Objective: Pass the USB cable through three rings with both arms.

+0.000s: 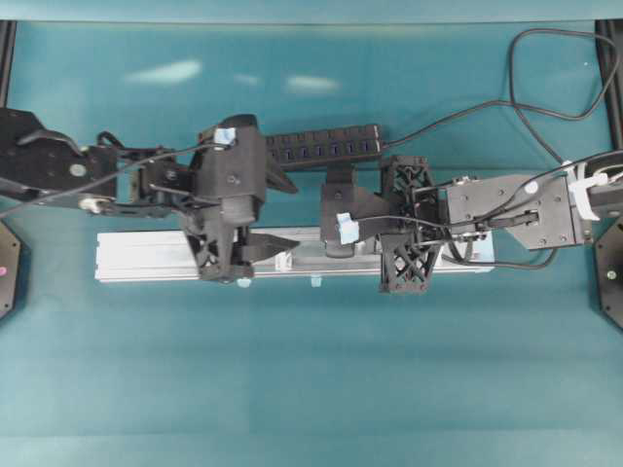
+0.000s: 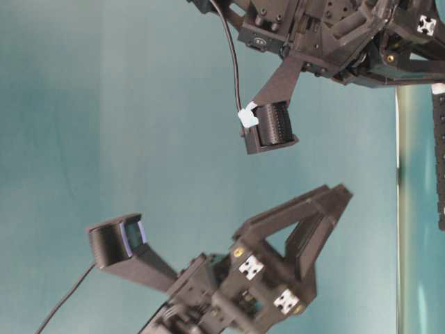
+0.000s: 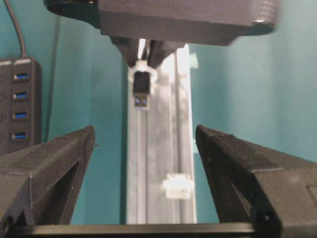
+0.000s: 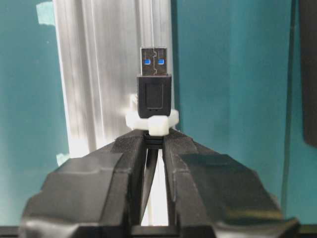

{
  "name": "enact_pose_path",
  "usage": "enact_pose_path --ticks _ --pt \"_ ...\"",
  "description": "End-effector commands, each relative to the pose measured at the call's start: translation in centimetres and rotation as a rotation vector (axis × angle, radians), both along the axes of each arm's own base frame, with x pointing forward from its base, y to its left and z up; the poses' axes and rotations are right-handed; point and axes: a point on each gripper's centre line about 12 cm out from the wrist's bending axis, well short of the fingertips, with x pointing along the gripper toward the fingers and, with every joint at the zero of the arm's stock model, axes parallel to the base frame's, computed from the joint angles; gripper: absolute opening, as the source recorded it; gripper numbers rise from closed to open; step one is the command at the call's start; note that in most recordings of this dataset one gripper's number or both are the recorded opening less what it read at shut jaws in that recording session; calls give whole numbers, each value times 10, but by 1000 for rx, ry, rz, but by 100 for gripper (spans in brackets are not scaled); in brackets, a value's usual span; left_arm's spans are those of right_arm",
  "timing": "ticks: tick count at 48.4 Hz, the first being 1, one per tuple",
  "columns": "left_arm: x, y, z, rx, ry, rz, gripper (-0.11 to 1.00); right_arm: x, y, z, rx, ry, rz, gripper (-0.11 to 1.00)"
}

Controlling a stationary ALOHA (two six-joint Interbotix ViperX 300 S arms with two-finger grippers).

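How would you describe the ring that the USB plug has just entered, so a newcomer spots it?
Find the silver aluminium rail lying on the teal table. The ring is the whitish loop collaring the black USB plug, directly ahead of the right gripper; the other visible ring holds nothing.

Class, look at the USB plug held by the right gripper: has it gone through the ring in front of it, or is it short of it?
Through. In the right wrist view the plug sticks out beyond the white ring, which encircles its base just ahead of the shut right gripper.

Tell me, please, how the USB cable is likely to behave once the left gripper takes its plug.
The USB cable ends in a hard boxy plug, probably stiff and easy to pinch. The thin cord behind likely flops, so only the stretch beyond the right gripper holds straight through the ring.
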Motion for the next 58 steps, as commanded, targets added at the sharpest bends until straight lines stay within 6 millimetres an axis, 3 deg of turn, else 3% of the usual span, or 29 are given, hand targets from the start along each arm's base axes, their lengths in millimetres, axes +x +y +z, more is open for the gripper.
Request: enact_pose_path --ticks 1,16,28,58 --pt "6 4 -2 3 -26 6 90 1 3 6 2 -42 14 -8" --pt "29 7 -41 7 -69 7 90 -5 5 6 13 -86 20 -8" --pt "43 8 -59 5 -58 7 90 -3 5 10 18 -129 23 -8" --pt "64 10 -83 0 -26 8 90 -2 5 12 35 -165 1 -8"
